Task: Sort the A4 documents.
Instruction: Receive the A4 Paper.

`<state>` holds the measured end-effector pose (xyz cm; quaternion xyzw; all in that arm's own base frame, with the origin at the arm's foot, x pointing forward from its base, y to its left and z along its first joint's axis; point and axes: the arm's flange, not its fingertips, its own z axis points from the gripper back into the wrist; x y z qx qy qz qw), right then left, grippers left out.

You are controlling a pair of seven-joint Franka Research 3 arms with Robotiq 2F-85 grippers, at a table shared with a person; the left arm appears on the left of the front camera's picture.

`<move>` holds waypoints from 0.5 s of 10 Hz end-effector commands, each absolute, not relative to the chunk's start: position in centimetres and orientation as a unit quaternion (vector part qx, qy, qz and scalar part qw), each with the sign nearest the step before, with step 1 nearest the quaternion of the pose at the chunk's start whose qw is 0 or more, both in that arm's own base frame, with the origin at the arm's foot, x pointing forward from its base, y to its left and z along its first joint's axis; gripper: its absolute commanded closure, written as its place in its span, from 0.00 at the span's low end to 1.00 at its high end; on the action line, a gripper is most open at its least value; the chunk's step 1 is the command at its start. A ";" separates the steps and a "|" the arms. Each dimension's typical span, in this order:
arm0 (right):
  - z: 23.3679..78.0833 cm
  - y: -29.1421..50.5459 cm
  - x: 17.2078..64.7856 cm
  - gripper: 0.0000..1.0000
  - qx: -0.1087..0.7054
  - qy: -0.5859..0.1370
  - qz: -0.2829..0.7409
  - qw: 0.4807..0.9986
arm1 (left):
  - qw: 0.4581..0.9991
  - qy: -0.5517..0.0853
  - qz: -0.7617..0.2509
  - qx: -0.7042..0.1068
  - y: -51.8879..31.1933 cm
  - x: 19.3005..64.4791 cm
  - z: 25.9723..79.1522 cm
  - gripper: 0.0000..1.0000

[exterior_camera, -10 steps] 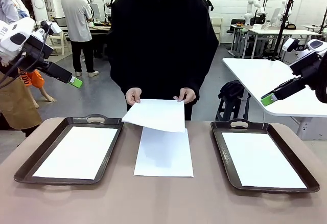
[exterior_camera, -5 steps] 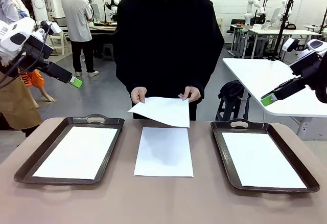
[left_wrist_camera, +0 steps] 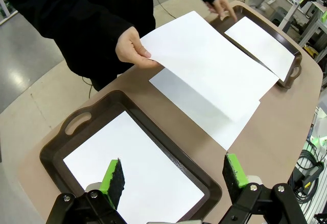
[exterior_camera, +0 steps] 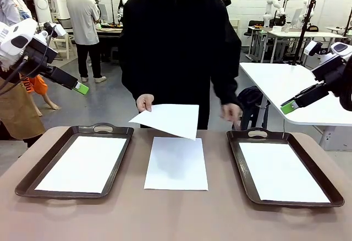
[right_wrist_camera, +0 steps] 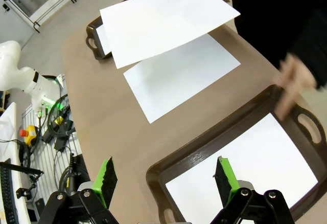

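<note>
Table [exterior_camera: 176, 213] — dark trays [exterior_camera: 103, 127] flanking raised sheet [exterior_camera: 168, 120]

**Four sheets, two trays**

I count four paper sheets: one sheet [exterior_camera: 82, 164] in the left tray [exterior_camera: 33, 177], one sheet [exterior_camera: 281, 172] in the right tray [exterior_camera: 236, 158], one sheet [exterior_camera: 177, 164] on the table [exterior_camera: 176, 219] and one sheet [exterior_camera: 168, 120] held above it. That makes two trays. My grippers are two: left gripper [left_wrist_camera: 173, 175] and right gripper [right_wrist_camera: 166, 175].

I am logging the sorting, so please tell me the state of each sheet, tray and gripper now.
Left tray: paper lying flat inside.
Right tray: paper lying flat inside.
Held sheet: in the air, gripped by one hand of the person.
Middle sheet: flat on the table between the trays.
Left gripper: open, empty.
Right gripper: open, empty.
</note>
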<state>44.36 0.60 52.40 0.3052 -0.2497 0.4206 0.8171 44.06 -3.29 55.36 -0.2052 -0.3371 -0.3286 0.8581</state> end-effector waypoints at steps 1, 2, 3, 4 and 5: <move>52.3 0.7 44.4 0.00 0.306 -0.251 0.419 0.817 | 0.858 -0.337 -0.332 -0.201 -3.3 44.0 55.4 0.00; 52.3 0.7 44.4 0.00 0.306 -0.251 0.419 0.817 | 0.858 -0.337 -0.332 -0.201 -3.3 44.0 55.4 0.00; 52.3 0.7 44.4 0.00 0.306 -0.251 0.419 0.817 | 0.858 -0.337 -0.332 -0.201 -3.3 44.0 55.4 0.00; 52.3 0.7 44.4 0.00 0.306 -0.251 0.419 0.817 | 0.858 -0.337 -0.332 -0.201 -3.3 44.0 55.4 0.00; 52.3 0.7 44.4 0.00 0.306 -0.251 0.419 0.817 | 0.858 -0.337 -0.332 -0.201 -3.3 44.0 55.4 0.00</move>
